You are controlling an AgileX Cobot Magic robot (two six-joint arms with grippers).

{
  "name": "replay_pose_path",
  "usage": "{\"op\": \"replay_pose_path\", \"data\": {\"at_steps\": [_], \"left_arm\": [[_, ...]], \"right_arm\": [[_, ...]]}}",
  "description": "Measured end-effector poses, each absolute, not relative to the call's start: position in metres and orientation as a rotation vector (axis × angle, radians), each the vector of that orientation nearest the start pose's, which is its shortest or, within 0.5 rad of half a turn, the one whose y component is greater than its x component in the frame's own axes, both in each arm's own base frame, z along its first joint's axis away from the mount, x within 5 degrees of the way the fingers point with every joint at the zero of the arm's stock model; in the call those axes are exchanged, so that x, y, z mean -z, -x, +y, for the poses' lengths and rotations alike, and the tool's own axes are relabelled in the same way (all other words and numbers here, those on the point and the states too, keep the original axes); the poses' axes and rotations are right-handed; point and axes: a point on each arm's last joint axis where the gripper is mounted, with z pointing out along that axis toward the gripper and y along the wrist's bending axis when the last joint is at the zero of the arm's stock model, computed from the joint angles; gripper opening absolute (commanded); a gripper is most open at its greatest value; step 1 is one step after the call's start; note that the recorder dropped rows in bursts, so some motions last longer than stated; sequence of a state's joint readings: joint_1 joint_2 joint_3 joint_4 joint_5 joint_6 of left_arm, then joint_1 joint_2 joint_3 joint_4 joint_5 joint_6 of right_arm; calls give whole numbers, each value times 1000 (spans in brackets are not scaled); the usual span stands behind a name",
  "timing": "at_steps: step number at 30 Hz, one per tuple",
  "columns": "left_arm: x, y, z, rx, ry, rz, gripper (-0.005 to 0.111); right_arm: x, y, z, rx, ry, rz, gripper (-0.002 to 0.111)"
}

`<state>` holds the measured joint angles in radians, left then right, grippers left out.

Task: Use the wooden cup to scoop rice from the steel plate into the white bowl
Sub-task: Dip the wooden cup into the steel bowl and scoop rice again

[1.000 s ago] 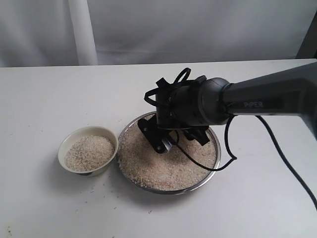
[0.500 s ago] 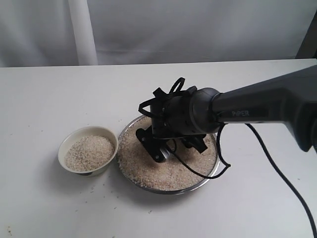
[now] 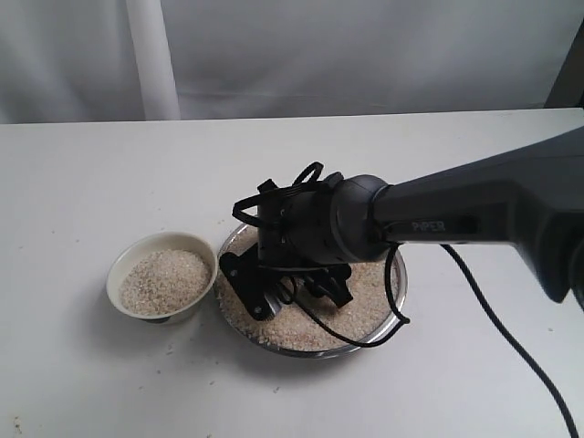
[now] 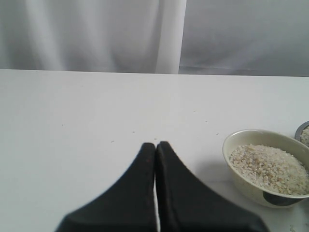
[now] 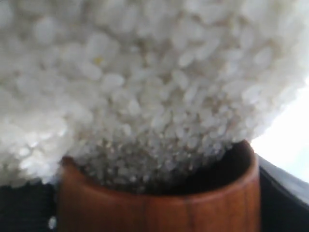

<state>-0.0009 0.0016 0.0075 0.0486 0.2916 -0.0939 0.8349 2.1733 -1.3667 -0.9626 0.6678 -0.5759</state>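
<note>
Now, right gripper (image 3: 297, 301): clamping the wooden cup (image 5: 159, 205), mouth pressing into rice (image 5: 145, 72) on steel plate (image 3: 315, 351).
Left gripper (image 4: 155, 146): holding jaws together.

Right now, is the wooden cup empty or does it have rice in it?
Not empty: rice sits inside the wooden cup, against the heap.

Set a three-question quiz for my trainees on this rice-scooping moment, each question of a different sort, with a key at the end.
1. True or false: the white bowl is empty.
2. The mouth of the wooden cup is pushed into: A) the rice on the steel plate; B) the white bowl's contents; C) nothing, it is in open air.
3. Fill in: the left gripper has its jaws ____.

Key: 1 false, it holds grains. 2 A. 3 shut.
</note>
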Motion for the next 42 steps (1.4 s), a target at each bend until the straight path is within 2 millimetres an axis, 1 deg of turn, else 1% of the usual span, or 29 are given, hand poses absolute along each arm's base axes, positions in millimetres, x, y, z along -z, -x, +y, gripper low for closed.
{"op": "replay_pose_path", "data": {"at_steps": [5, 12, 19, 24, 28, 34, 37, 42], "left_arm": [[-184, -55, 1, 22, 52, 1783, 0], [-184, -55, 1, 22, 52, 1783, 0], [-184, -55, 1, 22, 52, 1783, 0], [-184, -55, 1, 22, 52, 1783, 0], [-184, -55, 1, 22, 52, 1783, 0], [-184, -55, 1, 22, 52, 1783, 0], [-184, -55, 1, 22, 52, 1783, 0], [-184, -55, 1, 22, 52, 1783, 0]], "right_arm": [[-114, -319, 288, 829, 2394, 1362, 0], [-120, -313, 295, 647, 2310, 1451, 0], [-121, -310, 298, 565, 2264, 1509, 0], [-121, -312, 296, 494, 2207, 1577, 0], [-120, -315, 294, 451, 2168, 1624, 0], [-119, -316, 284, 360, 2088, 1640, 0], [-118, -312, 275, 265, 1998, 1662, 0], [-113, -308, 264, 165, 1878, 1691, 0]]}}
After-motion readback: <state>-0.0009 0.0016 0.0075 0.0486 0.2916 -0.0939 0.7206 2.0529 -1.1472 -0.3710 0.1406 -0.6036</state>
